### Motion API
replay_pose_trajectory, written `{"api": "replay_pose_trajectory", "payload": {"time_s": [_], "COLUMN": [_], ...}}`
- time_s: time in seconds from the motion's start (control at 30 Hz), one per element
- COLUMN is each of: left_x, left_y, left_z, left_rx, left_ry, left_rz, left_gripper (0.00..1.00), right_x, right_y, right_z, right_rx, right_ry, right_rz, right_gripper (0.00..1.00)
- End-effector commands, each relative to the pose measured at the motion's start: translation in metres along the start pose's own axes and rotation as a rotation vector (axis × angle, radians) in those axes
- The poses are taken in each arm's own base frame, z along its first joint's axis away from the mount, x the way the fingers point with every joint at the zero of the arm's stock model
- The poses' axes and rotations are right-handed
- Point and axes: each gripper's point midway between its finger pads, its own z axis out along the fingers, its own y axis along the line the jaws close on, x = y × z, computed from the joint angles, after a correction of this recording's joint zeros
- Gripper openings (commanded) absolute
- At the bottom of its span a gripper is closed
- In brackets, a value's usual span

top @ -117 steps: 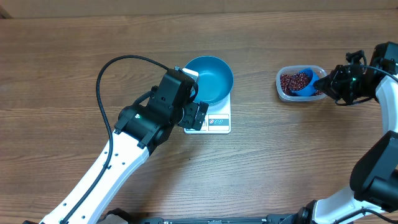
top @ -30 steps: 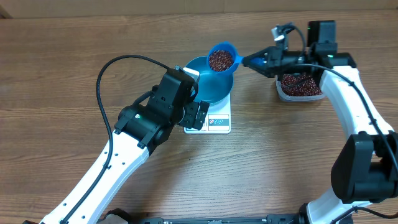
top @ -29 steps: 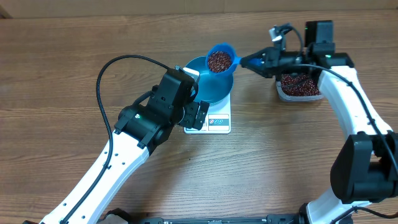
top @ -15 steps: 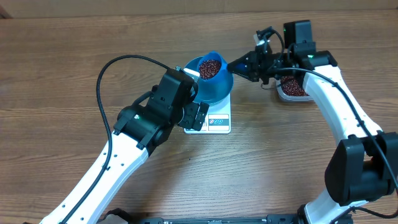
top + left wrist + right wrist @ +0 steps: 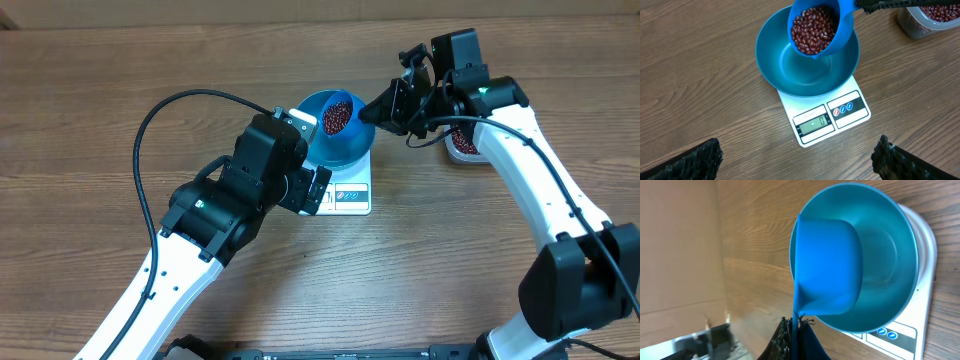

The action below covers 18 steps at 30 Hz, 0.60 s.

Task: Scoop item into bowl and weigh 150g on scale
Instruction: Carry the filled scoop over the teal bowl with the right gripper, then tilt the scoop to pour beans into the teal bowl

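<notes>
Over the last second the right gripper has been carrying the blue scoop leftward from beside the clear tub to a spot over the bowl. The left arm has been easing back a little toward its own side.

Nearest the base, the left gripper is hovering high above the wooden table just in front of the scale. Its jaws are standing wide apart and gripping nothing, and its two dark fingers are framing the bottom corners of the left wrist view.

Just beyond, the white scale is lying flat with its display glowing pale green, the digit too small to read surely. The bowl is sitting on the scale, its smooth blue inside showing.

Above the bowl's far half the scoop is tipping, and the red-brown beans are still heaped inside it. Farther right, the right gripper is clamping shut on the scoop by its handle.

Farthest off, the tub is resting on the table well apart from the scale, holding more beans.
</notes>
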Motion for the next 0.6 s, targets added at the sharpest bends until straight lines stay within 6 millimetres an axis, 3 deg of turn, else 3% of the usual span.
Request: {"api": "replay_pose_trajectory", "payload": {"time_s": [0.0,0.33,0.57], "left_x": [-0.009,-0.009,-0.008], "left_y": [-0.001,-0.001,-0.001], "left_z": [-0.009,-0.008,-0.008], "left_rx": [0.008,0.008,0.008], "left_ry": [-0.032,-0.030,-0.026], "left_rz": [0.012,0.012,0.012], "left_gripper": [0.99,0.99,0.99], "right_x": [-0.010,0.002,0.003], "right_y": [0.031,0.053,0.053], "right_z": [-0.022,-0.017,-0.012], "right_rx": [0.027,0.214,0.406], "right_ry": [-0.111,-0.213,-0.287], "right_rz": [-0.121,-0.410,-0.567], "right_gripper": [0.04,0.04,0.04]}}
